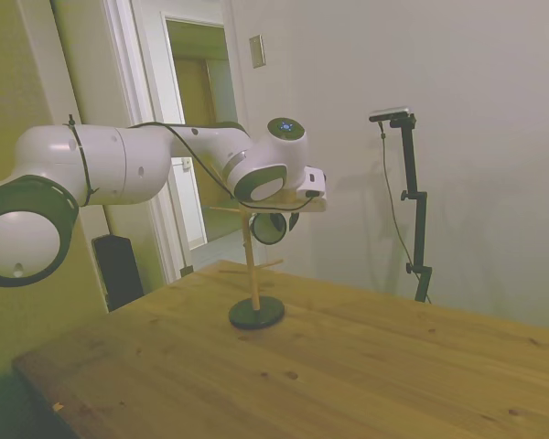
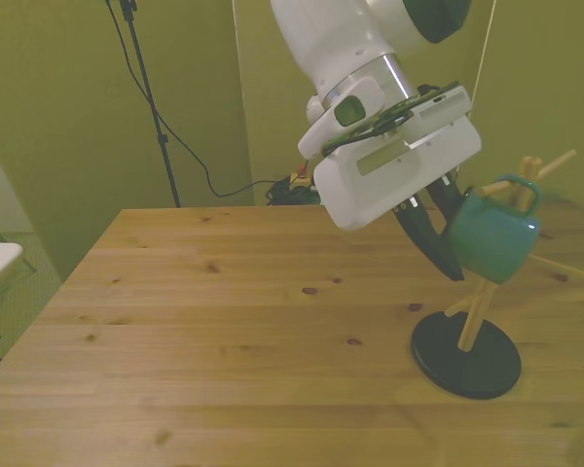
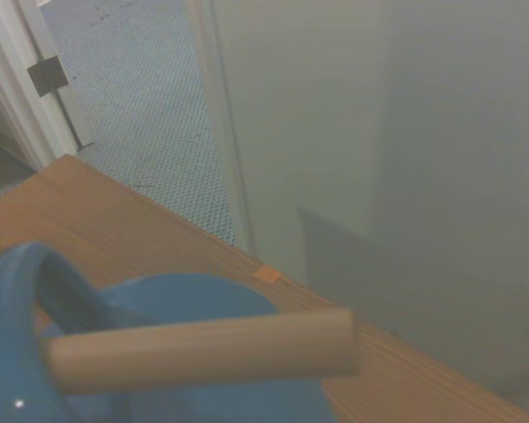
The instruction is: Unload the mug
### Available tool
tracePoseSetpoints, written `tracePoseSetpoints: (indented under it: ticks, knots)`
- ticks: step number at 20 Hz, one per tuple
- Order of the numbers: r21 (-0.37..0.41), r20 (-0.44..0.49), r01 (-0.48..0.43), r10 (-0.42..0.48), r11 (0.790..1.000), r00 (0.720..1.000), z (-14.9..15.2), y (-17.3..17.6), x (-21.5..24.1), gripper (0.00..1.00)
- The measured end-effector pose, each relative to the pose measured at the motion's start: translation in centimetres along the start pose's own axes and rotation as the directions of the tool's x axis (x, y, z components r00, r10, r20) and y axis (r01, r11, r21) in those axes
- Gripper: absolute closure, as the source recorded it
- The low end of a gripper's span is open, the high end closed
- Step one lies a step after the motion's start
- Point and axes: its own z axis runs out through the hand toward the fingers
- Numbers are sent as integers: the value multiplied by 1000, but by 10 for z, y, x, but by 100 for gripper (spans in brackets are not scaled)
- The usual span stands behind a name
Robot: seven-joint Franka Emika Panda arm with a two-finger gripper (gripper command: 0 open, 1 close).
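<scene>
1. No brand, label or readable writing on the mug, the rack, the arm or the table in any view.
2. The mug (image 2: 491, 237) hangs by its loop handle on an upper peg (image 2: 506, 182) of the wooden mug rack (image 2: 477, 309), toward the front view's right. Teal-green body, tilted, well clear of the table (image 2: 224, 321).
3. In the side view the mug (image 1: 269, 228) shows only as a round dark-rimmed shape just under the wrist, beside the rack post (image 1: 250, 265).
4. The gripper (image 2: 438, 233) sits at the mug on the side toward the front view's left. One dark finger (image 2: 430, 241) runs down along the mug wall, touching or nearly so. The other finger is partly hidden, so I cannot tell whether the gripper is open, closed or holding the mug.
5. Wrist view: blurred mug (image 3: 159, 352) close up, with a wooden peg (image 3: 203, 350) lying across it through the handle loop.
6. Rack: black round base (image 2: 465, 353) on the table, thin wooden post, several pegs slanting upward. Other pegs (image 2: 555, 265) bare.
7. Surroundings: doorway (image 1: 201, 137) behind the arm in the side view; a black cable (image 2: 190, 156) trailing down the wall in the front view.
8. The white wrist housing (image 2: 394, 156) blocks the view of the gripper's upper part.
</scene>
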Motion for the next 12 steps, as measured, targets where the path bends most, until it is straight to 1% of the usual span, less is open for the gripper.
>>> tracePoseSetpoints:
  ticks: [12]
  knots:
    - [14,-3,9,-9,1000,1000,-9,-3,-2,100]
